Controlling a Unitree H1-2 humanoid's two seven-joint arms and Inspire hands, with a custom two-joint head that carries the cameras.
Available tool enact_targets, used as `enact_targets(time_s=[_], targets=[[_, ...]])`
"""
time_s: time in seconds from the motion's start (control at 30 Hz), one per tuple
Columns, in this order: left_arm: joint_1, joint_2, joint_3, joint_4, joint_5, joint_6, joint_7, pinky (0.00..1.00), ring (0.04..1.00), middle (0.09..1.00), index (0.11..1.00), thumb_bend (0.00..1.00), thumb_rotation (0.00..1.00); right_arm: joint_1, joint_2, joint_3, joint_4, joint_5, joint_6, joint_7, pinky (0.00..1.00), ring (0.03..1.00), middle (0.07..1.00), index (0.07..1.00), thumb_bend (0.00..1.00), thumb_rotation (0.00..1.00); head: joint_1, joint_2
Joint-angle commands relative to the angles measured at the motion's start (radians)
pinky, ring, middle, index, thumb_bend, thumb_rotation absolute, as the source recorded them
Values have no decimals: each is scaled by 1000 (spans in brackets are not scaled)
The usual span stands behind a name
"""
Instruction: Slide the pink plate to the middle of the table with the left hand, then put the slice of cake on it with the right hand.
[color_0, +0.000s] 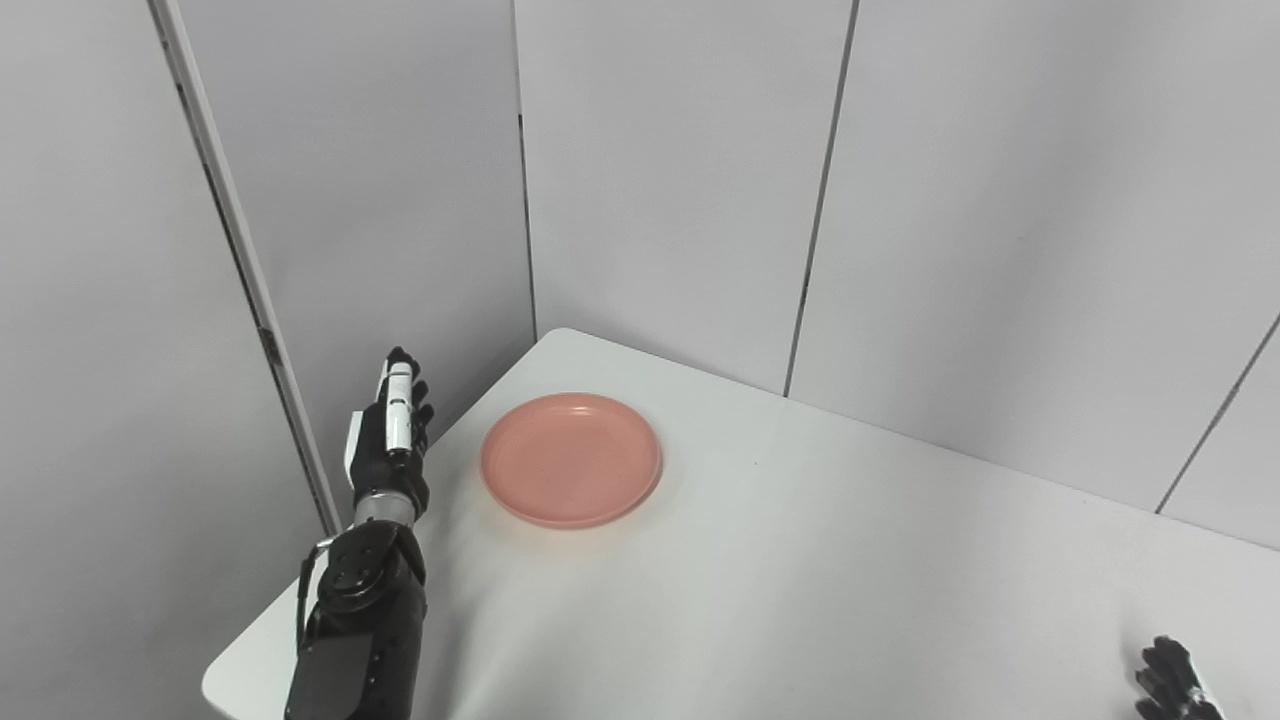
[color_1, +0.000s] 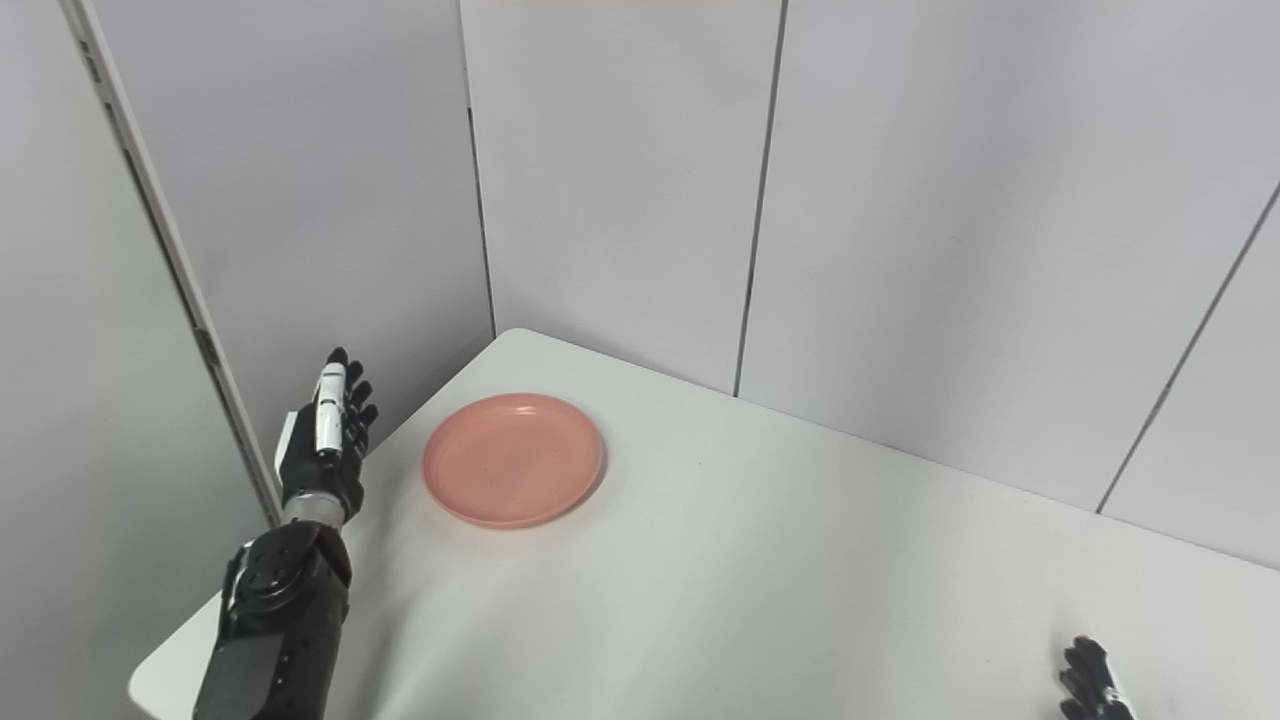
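Note:
A pink plate (color_0: 570, 458) lies flat and empty on the white table (color_0: 800, 560), near its far left corner. My left hand (color_0: 392, 430) is raised at the table's left edge, a short way left of the plate and not touching it; its fingers are straight and it holds nothing. My right hand (color_0: 1175, 685) shows only as dark fingertips at the bottom right corner, far from the plate; its state is not clear. No slice of cake is in view.
Grey wall panels (color_0: 680, 180) stand close behind the table along its far edges. The table's left edge (color_0: 240, 650) runs just beside my left forearm.

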Motion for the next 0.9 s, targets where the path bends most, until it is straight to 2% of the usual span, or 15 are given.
enact_targets(time_s=[0.0,0.17,0.57,0.87], targets=[[-30,19,-6,-7,-5,-49,-12,999,997,1000,1000,325,1000,42,-24,-10,20,-8,66,-8,1000,1000,1000,1000,355,1000,1,2],[-31,19,-19,27,1,-71,-12,1000,994,1000,995,336,1000,44,-23,-10,13,-5,73,-8,1000,1000,1000,1000,362,1000,0,9],[-36,12,-30,98,-54,-61,-31,994,1000,1000,1000,318,1000,49,-23,-6,1,-11,80,-15,1000,1000,1000,1000,359,1000,-6,16],[-52,7,-61,154,-31,-88,-30,983,997,1000,992,322,1000,51,-22,-4,-6,-12,85,-18,1000,1000,1000,1000,349,1000,-13,23]])
